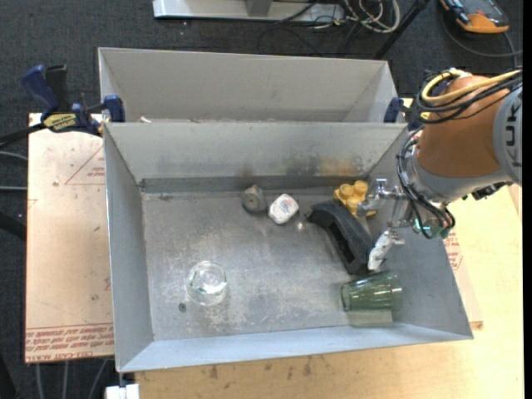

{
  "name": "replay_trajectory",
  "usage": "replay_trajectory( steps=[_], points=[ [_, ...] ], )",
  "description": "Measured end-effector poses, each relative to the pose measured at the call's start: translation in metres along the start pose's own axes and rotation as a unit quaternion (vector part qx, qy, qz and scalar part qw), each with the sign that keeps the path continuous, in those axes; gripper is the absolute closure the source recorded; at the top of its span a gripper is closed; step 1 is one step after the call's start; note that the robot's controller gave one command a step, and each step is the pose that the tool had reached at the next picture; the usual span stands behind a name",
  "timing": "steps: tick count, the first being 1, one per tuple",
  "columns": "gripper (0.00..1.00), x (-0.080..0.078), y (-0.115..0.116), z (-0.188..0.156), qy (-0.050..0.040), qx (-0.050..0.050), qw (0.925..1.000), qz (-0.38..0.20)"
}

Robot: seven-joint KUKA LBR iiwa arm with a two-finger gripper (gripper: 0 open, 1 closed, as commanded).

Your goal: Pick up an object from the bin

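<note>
My gripper [383, 221] hangs at the bin's right side with its fingers spread open. One fingertip [379, 253] is beside the right end of a black curved object [341, 231]. The other is just right of a small yellow object [352, 194] by the back wall. Nothing sits between the fingers. A green drinking glass [371, 294] lies on its side just below the gripper, near the front right corner.
A small white object [283, 209] and a grey roundish one [253, 198] lie near the back wall at the middle. A clear glass [206, 283] stands at the front left. The arm with its orange cover enters over the right rim.
</note>
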State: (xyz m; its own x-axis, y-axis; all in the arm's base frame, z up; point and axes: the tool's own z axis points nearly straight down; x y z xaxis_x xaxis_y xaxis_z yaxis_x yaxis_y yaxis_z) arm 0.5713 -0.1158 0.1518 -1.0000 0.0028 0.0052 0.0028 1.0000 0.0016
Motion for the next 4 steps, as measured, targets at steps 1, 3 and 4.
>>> replay_trajectory(
  steps=[1, 3, 4],
  points=[
    [0.00, -0.002, 0.000, -0.003, -0.0032, 0.001, 1.0000, -0.001],
    [0.00, -0.005, 0.002, 0.031, -0.0041, 0.000, 0.9987, 0.051],
    [0.00, -0.007, 0.014, 0.024, -0.0038, 0.001, 0.9929, 0.119]
  ],
)
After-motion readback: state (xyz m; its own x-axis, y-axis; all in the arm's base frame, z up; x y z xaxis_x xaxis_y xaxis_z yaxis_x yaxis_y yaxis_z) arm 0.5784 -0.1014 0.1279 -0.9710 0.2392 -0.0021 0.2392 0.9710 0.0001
